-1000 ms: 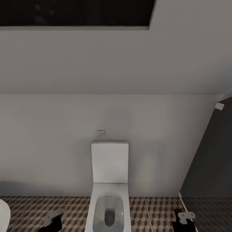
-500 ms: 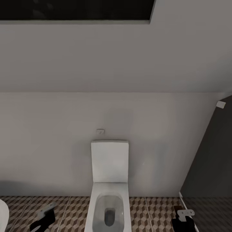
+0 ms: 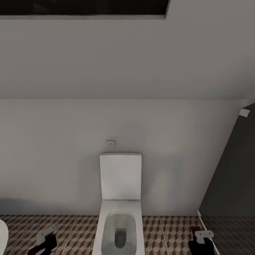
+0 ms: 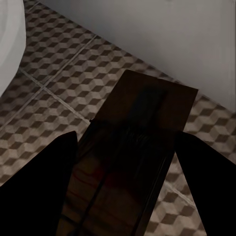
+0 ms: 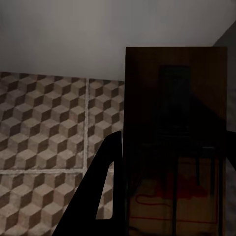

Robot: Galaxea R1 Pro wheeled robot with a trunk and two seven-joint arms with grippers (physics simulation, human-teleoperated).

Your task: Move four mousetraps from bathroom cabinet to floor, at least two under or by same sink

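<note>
In the left wrist view a mousetrap (image 4: 142,128), a dark brown board with a faint red bit, lies between the two black fingers of my left gripper (image 4: 128,169), which is shut on it above the cube-patterned bathroom floor (image 4: 54,98). My right gripper (image 5: 169,196) is shut on a second mousetrap (image 5: 174,123) that shows a black bar and red wire. In the head view the left gripper (image 3: 44,241) is low at the left and the right gripper (image 3: 201,241) low at the right, over the floor (image 3: 79,230). The cabinet is out of view.
A white square toilet (image 3: 120,198) stands against the pale wall straight ahead, between my two arms. A dark shower panel (image 3: 233,184) rises at the right. A white rounded rim (image 3: 2,235) shows at the far left, also as a rounded rim (image 4: 10,44).
My left gripper has moved left in the head view with its mousetrap. The head view has shifted slightly downward. The right gripper has barely moved.
</note>
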